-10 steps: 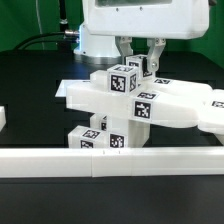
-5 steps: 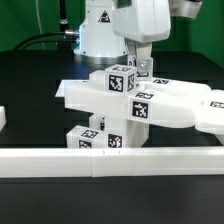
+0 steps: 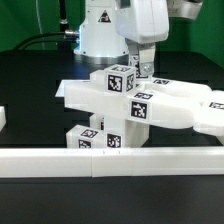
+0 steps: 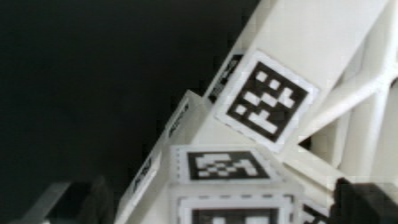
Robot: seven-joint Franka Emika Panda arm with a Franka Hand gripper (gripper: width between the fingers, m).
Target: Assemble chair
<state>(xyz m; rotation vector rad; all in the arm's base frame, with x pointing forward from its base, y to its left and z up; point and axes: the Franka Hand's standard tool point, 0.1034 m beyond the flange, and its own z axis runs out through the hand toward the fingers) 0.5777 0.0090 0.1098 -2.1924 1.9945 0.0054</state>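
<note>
The white chair parts lie piled in the exterior view: a flat slab (image 3: 85, 97), a tagged block (image 3: 120, 80) on top, tagged posts (image 3: 92, 134) below and a long frame (image 3: 185, 105) reaching to that view's right. My gripper (image 3: 140, 66) hangs down onto the top of the pile, just behind the tagged block. In the wrist view its dark fingers (image 4: 80, 202) stand wide apart on both sides of a white tagged part (image 4: 222, 165); the gripper (image 4: 222, 208) looks open around it, not clamped.
A long low white border rail (image 3: 110, 161) runs along the front of the black table. A short white rail end (image 3: 3, 118) sits at the exterior view's left edge. The robot base (image 3: 95, 35) stands behind the pile.
The hand has turned about its vertical axis, so its fingers show edge-on instead of spread. The chair parts have shifted slightly to the exterior view's left.
</note>
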